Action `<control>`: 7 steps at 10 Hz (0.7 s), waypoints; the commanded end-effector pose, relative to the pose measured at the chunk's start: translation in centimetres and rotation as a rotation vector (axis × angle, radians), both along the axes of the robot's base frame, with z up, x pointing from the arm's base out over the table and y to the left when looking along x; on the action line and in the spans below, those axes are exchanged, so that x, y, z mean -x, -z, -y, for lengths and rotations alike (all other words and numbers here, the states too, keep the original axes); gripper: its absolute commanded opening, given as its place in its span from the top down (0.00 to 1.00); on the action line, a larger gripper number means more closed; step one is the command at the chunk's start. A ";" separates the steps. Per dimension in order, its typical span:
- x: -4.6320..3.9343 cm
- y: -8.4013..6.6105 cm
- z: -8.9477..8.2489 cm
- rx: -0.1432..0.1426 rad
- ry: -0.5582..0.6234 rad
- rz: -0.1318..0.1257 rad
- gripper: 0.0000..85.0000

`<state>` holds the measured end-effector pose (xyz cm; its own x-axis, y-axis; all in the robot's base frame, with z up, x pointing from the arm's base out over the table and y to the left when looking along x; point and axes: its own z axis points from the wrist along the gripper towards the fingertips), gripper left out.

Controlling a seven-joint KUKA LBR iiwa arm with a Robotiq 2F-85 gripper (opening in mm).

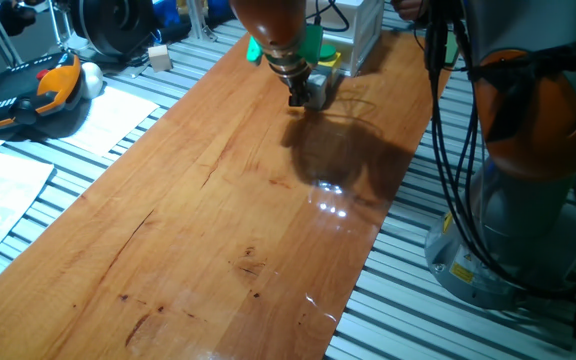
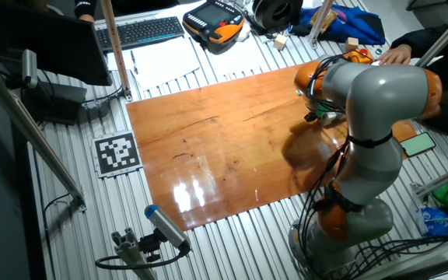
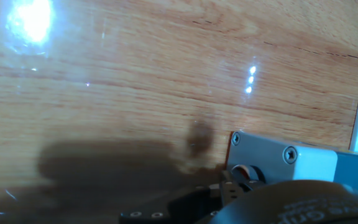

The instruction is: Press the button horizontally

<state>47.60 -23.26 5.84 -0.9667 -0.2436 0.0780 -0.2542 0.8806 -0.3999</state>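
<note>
A: Where's the gripper (image 1: 299, 97)?
B: Low over the table (image 1: 218, 220) at the far end, just beside the grey button box (image 1: 318, 87).
A: And the fingers, apart or closed?
B: Closed; the hand view shows the box's (image 3: 291, 163) screwed plate close up.

Button box (image 1: 320, 88) on table (image 1: 218, 230), beside hand (image 1: 298, 98).

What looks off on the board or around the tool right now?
Nothing stands out. The wooden board lies flat with only grain marks and light glare, no spills. The tool is low at the far end beside the grey metal button box, which sits square on the board.
</note>
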 end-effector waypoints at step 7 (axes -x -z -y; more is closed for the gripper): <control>-0.19 0.2 0.5 -0.015 -0.003 -0.001 1.00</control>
<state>47.75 -23.89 5.65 -0.9665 -0.2454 0.0758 -0.2554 0.8863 -0.3863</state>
